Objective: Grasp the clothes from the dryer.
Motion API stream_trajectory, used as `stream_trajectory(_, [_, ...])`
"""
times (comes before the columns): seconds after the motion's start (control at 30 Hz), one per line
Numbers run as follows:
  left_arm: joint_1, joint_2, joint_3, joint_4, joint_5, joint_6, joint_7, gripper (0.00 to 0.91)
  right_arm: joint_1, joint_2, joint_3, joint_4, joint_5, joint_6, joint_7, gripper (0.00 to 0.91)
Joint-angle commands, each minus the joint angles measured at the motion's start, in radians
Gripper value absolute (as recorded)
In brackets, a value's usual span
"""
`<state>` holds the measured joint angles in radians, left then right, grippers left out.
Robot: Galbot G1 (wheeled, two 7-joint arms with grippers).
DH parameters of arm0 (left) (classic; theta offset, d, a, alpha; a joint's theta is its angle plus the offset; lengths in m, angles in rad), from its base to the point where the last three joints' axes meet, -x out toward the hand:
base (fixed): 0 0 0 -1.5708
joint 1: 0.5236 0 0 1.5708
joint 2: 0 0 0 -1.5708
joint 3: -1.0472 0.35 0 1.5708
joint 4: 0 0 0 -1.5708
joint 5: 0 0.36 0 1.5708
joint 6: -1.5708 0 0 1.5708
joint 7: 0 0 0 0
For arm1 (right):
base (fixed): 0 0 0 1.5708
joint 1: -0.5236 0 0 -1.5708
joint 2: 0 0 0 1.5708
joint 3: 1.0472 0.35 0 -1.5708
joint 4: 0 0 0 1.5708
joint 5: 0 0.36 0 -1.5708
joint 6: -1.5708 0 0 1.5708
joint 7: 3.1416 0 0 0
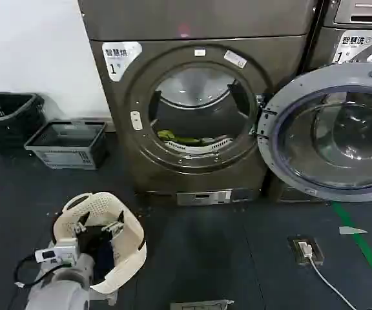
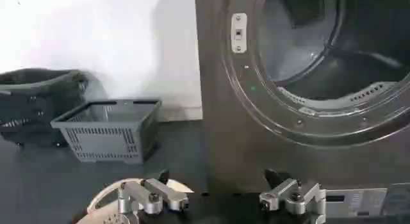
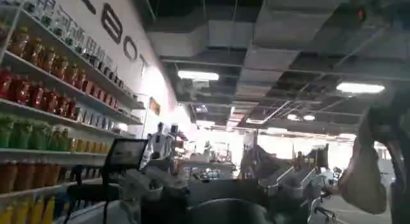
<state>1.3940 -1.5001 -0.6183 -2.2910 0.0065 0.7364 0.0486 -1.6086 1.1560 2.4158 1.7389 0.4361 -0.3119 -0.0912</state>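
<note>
The dryer [image 1: 112, 123], dark bronze-grey with a white "1" label, stands in the middle of the head view, and its round glass door [image 1: 331, 132] is swung open to the right. The yellow-green clothes [image 1: 179, 137] lie low at the front of the dark drum. My left gripper [image 1: 95, 227] hangs low at the near left, well short of the porthole, over a white basket [image 1: 131, 239]. In the left wrist view the left gripper [image 2: 224, 194] is open with nothing in it and faces the dryer's front [image 2: 214, 129]. My right gripper [image 3: 214, 190] is parked, open and pointing into the room.
A grey crate [image 1: 66, 143] and a black basket [image 1: 8, 116] stand by the wall to the left of the dryer. A second machine [image 1: 360, 39] stands behind the open door. A floor socket with a white cable [image 1: 305, 248] and a green line [image 1: 360, 242] lie at the right.
</note>
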Motion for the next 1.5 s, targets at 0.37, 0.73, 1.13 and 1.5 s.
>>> stream_trajectory(0.37, [0.010, -0.004, 0.003, -0.004, 0.011, 0.049, 0.010, 0.907, -0.002, -0.004, -0.024, -0.035, 0.046, 0.080, 0.073, 0.907])
stream_trajectory(0.73, [0.017, -0.008, 0.005, -0.008, 0.019, 0.049, 0.013, 0.907, 0.006, -0.007, -0.032, -0.042, 0.061, 0.077, 0.096, 0.907])
stream_trajectory(1.13, [0.019, -0.008, 0.004, -0.009, 0.020, 0.049, 0.015, 0.907, 0.013, -0.004, -0.042, -0.037, 0.062, 0.076, 0.098, 0.907])
stream_trajectory(1.5, [0.017, -0.010, 0.006, -0.007, 0.019, 0.049, 0.017, 0.907, 0.003, -0.005, -0.028, -0.054, 0.069, 0.079, 0.101, 0.907])
